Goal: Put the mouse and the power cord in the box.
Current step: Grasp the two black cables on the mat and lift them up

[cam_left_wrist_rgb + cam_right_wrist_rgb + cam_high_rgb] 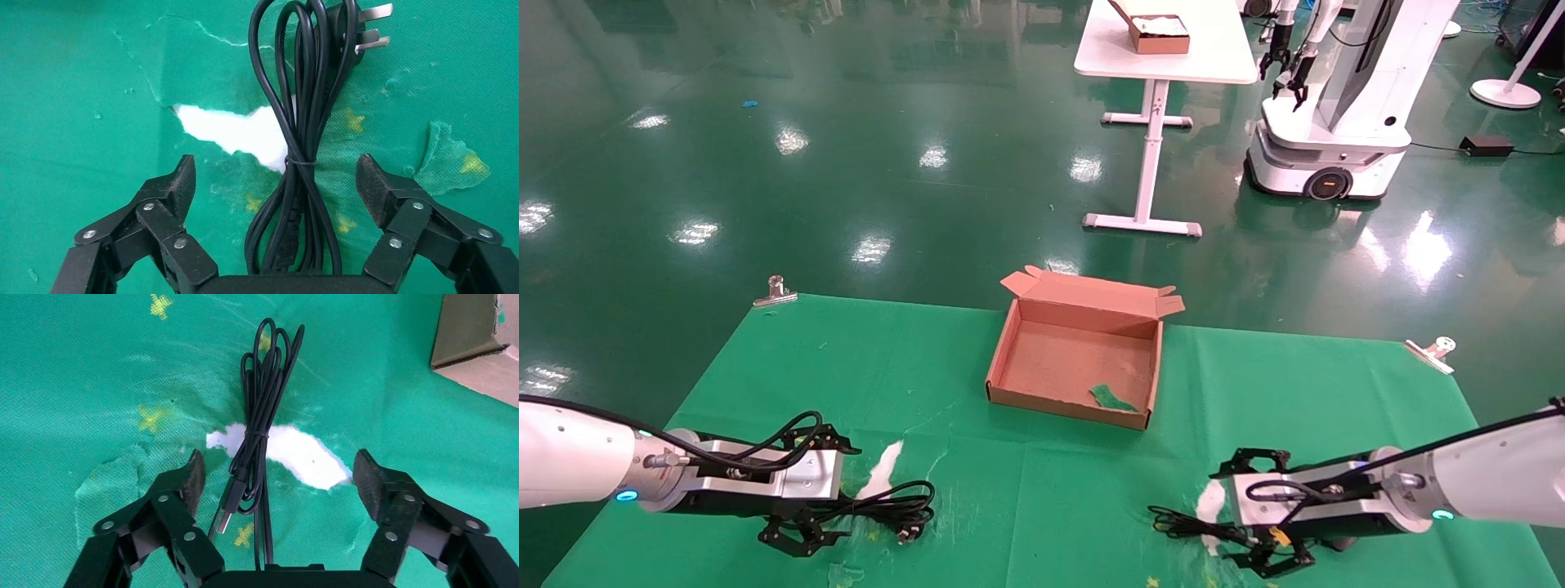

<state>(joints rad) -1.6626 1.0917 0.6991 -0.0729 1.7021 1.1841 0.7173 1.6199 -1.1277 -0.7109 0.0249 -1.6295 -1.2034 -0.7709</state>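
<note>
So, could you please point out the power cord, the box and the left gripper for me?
power cord (301, 160): left wrist view, on the tie around the bundled loops.
box (1065, 363): head view, on its bare cardboard floor.
left gripper (276, 187): left wrist view, midway between its open fingertips, over the cord.

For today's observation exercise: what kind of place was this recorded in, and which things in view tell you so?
Most likely a robotics lab or test hall. A second wheeled robot stands on the glossy green floor beside a white table, and the near table's green cloth is fastened with clips, like a staged work surface.
</note>
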